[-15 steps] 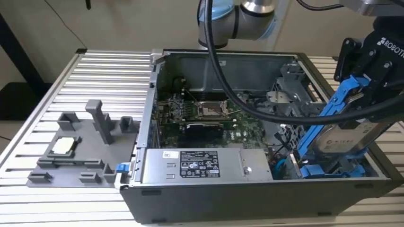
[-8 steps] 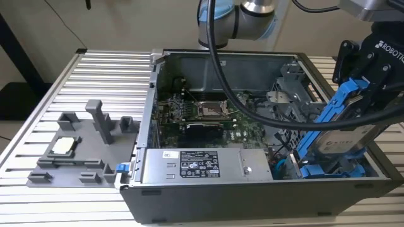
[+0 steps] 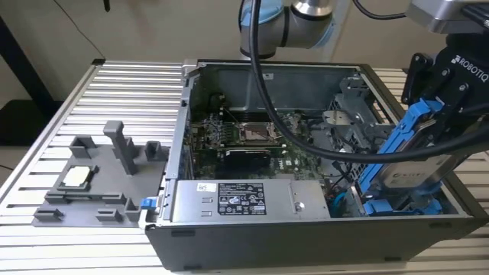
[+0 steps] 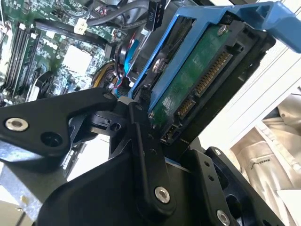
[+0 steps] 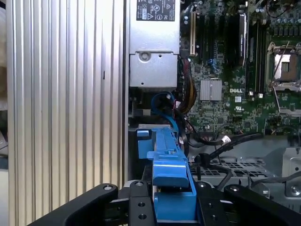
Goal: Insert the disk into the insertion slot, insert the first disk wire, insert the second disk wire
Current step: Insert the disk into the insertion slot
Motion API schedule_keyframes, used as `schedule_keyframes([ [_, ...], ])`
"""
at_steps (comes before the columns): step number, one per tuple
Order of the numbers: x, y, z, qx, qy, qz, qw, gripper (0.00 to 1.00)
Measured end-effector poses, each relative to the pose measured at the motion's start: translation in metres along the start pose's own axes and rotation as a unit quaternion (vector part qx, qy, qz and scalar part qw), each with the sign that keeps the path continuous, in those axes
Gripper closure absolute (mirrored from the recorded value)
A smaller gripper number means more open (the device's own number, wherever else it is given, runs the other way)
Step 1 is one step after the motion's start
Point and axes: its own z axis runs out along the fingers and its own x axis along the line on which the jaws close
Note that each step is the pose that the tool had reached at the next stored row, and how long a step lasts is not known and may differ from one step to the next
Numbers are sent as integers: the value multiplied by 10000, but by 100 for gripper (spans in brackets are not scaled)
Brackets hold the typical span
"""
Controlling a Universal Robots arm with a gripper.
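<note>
Gripper (image 3: 437, 112) is clamped on the blue-framed disk (image 3: 416, 166), tilted above the PC case (image 3: 306, 246), so step one imo, needs squaring to the insertion slot (image 3: 437, 199).

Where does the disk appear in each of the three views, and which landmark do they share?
Exterior view: the disk hangs tilted at the exterior view's right, in the pincer, at the end of the case.
Second wrist view: its green circuit-board side faces the camera.
First wrist view: edge-on, with its blue carrier towards the camera.
Shared landmark: the green motherboard.
</note>
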Motion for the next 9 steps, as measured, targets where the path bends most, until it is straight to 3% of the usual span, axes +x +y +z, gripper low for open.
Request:
schedule_keyframes([
  [7, -2, -38, 79, -5, -5, 1, 10000, 67],
  [9, -2, -42, 99, -6, -24, 0, 10000, 67],
])
